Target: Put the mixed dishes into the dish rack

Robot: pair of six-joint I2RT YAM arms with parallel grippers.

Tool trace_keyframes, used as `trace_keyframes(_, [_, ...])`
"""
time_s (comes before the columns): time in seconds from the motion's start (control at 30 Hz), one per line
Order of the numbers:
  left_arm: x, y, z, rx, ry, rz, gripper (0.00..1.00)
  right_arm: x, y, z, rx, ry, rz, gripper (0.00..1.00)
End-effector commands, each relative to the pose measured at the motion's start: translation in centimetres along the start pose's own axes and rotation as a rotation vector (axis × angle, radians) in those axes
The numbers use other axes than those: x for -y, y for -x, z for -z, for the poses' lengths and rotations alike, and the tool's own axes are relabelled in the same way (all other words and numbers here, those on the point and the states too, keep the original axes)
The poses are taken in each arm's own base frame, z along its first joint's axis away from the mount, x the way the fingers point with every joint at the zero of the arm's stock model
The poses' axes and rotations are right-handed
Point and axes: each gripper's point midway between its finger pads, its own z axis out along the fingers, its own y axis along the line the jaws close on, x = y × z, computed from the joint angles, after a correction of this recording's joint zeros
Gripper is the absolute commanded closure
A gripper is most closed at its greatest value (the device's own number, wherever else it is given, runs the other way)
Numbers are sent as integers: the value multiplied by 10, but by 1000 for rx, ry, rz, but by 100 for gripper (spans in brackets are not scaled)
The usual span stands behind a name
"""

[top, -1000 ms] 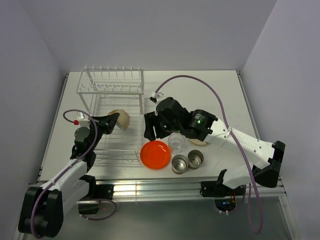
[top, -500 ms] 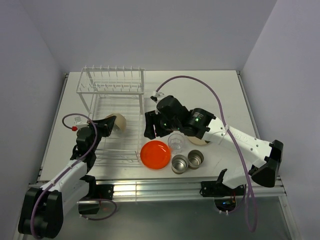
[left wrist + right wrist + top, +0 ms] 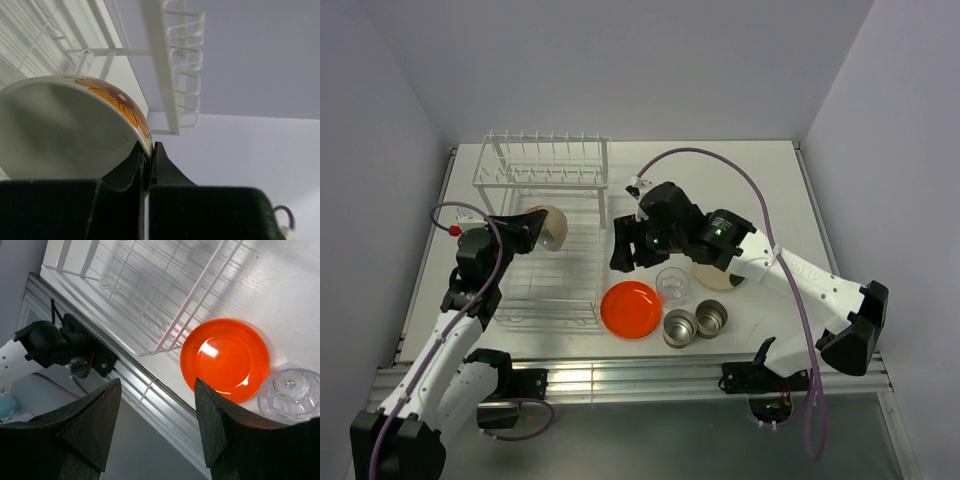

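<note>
Pale grey-lavender walls [image 3: 620, 70] close in the white table [image 3: 760, 180], both unchanged from a second ago. The dish rack [image 3: 548, 184] stands where it did on the table's left half, its raised prongs at the far end. The left arm [image 3: 445, 335] has swung up and outward, carrying the left gripper [image 3: 536, 224] along the basket toward the prong end. It is clenched on the rim of the white-beige bowl [image 3: 553, 228], which hangs tilted on edge over the basket wires, orange flowers on its outside. Whether it touches the wires cannot be told. The right arm [image 3: 800, 278] has barely moved. The right gripper [image 3: 623, 252] hovers with jaws spread wide and nothing between them, above the table between the rack's right side and the orange-red plate [image 3: 630, 308], which lies flat near the front edge. The cream plate [image 3: 720, 283] is mostly hidden under the right arm. The clear glass [image 3: 672, 284] stands just beside the orange-red plate. The left steel cup [image 3: 680, 327] and right steel cup [image 3: 712, 317] sit side by side in front of it, all unmoved.
</note>
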Motion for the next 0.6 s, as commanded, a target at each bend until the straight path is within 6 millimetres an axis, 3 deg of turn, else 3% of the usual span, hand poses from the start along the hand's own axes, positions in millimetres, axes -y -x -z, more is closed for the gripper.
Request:
trace_keyframes(0.0, [55,4,23,7,-65,-48,100,-8,20,5,27,66,-4,32])
trace_keyframes(0.13, [48,4,38,-8,80,-108,100,-11,30,11,43,53,24,32])
trace_keyframes(0.17, [57,5,43,-12,84,-119,100,-10,32,10,47,48,26,33])
trace_keyframes(0.2, [42,2,44,-33,160,-126,100,-10,32,8,43,39,30,33])
trace_keyframes(0.23, [40,0,47,-48,192,-138,100,-13,34,10,52,38,43,34])
trace_keyframes(0.27, [49,0,51,-51,207,-143,100,-14,36,10,58,29,52,34])
trace_keyframes(0.3, [28,0,54,-57,324,-139,100,-18,39,11,73,12,76,35])
trace_keyframes(0.33, [26,-1,56,-66,355,-147,100,-15,43,11,89,-9,82,35])
trace_keyframes(0.37, [39,-2,58,-75,350,-167,100,-20,42,11,91,-15,100,35])
trace_keyframes(0.43, [20,-6,57,-113,478,-222,100,-24,49,9,112,-38,110,35])
trace_keyframes(0.57, [22,-18,58,-125,578,-305,100,-34,56,2,155,-77,121,37])
